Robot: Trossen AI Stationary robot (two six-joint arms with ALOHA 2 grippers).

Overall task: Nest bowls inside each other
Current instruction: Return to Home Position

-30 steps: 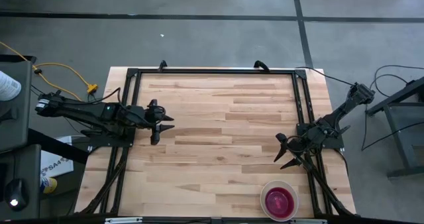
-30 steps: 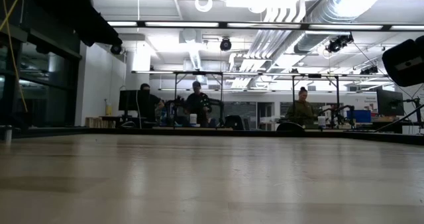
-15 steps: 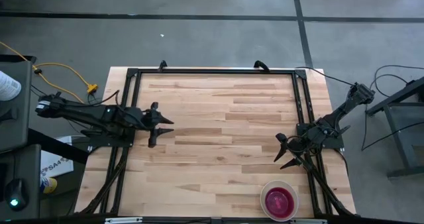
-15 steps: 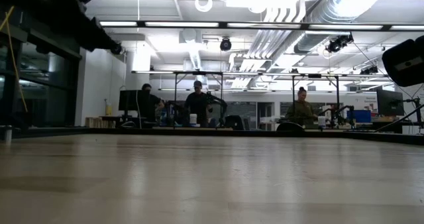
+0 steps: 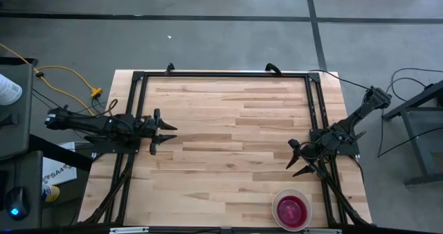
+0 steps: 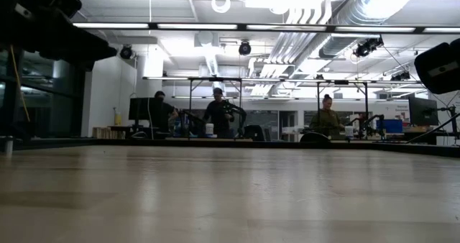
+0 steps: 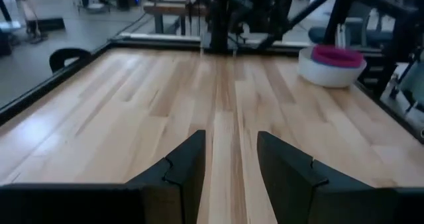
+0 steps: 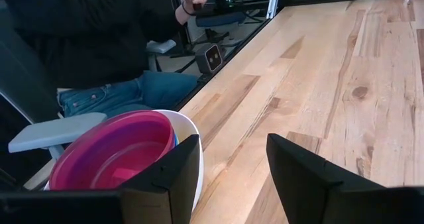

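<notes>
The bowls (image 5: 292, 210) stand as one nested stack on the table's near right corner: a larger white bowl with a pinkish-red bowl (image 8: 112, 154) on top inside it, and a thin blue rim (image 7: 331, 59) showing between them. My right gripper (image 5: 292, 156) hovers open by the table's right edge, just far of the stack, which lies beside its fingers (image 8: 173, 168) in the right wrist view. My left gripper (image 5: 168, 133) is open at the table's left edge, pointing level across the bare wood (image 7: 228, 164). Neither gripper touches anything.
A black frame rail (image 5: 221, 75) runs around the wooden table top (image 5: 228, 123). A seated person in jeans (image 8: 126, 95) is close beyond the table's near edge by the stack. More people stand far back in the room (image 6: 215, 110).
My left gripper has drawn back toward the table's left edge and sunk lower, tipping from a downward slant to nearly level. Its fingers have stayed open. My right gripper and the bowls have kept still.
</notes>
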